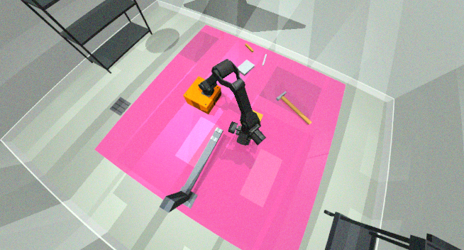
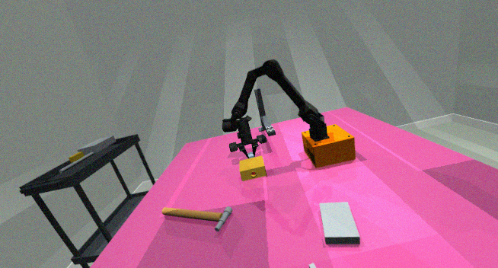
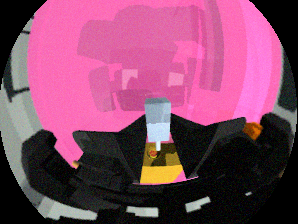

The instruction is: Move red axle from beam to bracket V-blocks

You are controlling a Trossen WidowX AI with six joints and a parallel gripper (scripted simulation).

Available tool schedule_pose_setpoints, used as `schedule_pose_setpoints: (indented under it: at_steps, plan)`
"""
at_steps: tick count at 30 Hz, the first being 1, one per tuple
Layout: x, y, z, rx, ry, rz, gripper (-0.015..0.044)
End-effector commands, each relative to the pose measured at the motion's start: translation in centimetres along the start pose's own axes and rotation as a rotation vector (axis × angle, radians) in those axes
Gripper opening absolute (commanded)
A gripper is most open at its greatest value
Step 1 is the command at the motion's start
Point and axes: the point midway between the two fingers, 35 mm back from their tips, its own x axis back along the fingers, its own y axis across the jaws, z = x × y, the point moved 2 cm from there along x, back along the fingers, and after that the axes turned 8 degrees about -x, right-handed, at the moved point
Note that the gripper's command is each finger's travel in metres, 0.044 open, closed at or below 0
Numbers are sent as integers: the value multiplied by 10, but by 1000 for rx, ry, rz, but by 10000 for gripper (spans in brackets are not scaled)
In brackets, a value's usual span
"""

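The yellow beam (image 1: pixel 259 116) (image 2: pixel 252 167) (image 3: pixel 161 174) rests on the pink table. The red axle (image 2: pixel 253 174) (image 3: pixel 153 153) shows as a small red disc inside the beam's round hole. My gripper (image 2: pixel 250 154) (image 3: pixel 159 131) is shut on a pale grey block with a thin pin (image 3: pixel 158 107). It is by the beam's side away from the exterior camera. In the wrist view the pin appears just beside the hole; contact cannot be told. The grey bracket (image 1: pixel 201 162) stands apart, with its pale V-blocks (image 1: pixel 216 134) (image 2: pixel 270 130) at one end, holding no axle.
The orange base box (image 1: pixel 202 95) (image 2: pixel 329 148) carries the arm. A hammer (image 1: pixel 296 110) (image 2: pixel 194 214) and a white-topped slab (image 1: pixel 246 67) (image 2: pixel 339 220) lie on the table. A dark cart (image 2: pixel 76 174) stands beside it.
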Motion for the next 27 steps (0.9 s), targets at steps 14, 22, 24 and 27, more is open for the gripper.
schedule_pose_setpoints:
  at_steps: [14, 22, 24, 27]
  plan:
    - [0, 0, 28, -2, 3, -3, 0]
    - [0, 0, 42, -2, 4, -3, 0]
    - [0, -1, 44, -2, 4, -3, 0]
    - [0, -1, 44, -2, 4, -3, 0]
